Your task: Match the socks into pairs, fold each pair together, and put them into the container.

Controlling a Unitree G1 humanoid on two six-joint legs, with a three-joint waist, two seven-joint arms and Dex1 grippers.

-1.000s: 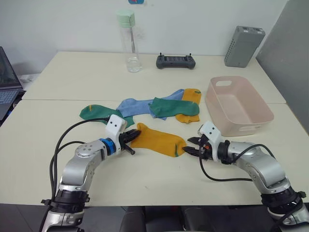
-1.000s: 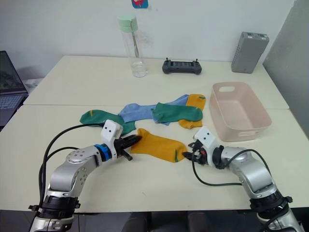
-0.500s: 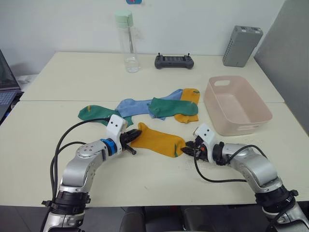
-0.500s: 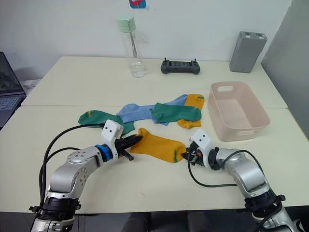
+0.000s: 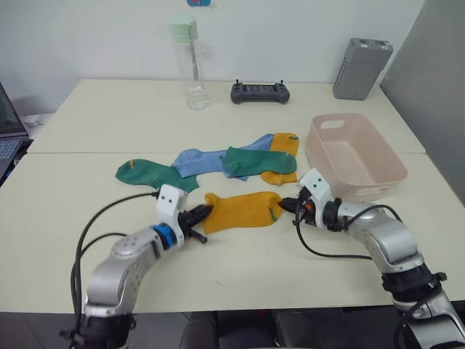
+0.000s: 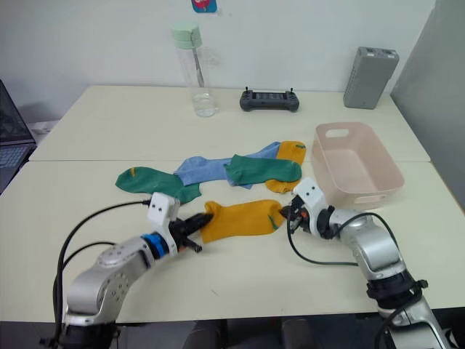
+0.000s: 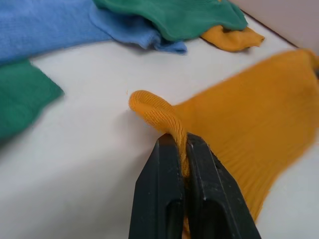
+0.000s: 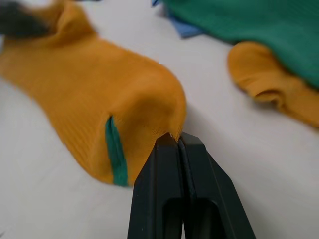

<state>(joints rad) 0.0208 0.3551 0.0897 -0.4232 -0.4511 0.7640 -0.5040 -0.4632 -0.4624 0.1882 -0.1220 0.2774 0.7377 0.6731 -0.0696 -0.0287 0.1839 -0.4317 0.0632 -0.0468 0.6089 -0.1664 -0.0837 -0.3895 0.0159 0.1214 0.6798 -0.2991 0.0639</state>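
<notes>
The near yellow sock (image 5: pixel 242 211) is being held stretched between the left hand (image 5: pixel 197 217), clamped on its end, and the right hand (image 5: pixel 289 206), pinching its toe. Since a second ago it has shifted only slightly on the table (image 5: pixel 240 269).

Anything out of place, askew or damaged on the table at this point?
Nothing damaged or spilled. The other socks lie in an overlapping heap, unpaired, and the pink bin holds none. The left hand and right hand each pinch an end of one yellow sock.
</notes>
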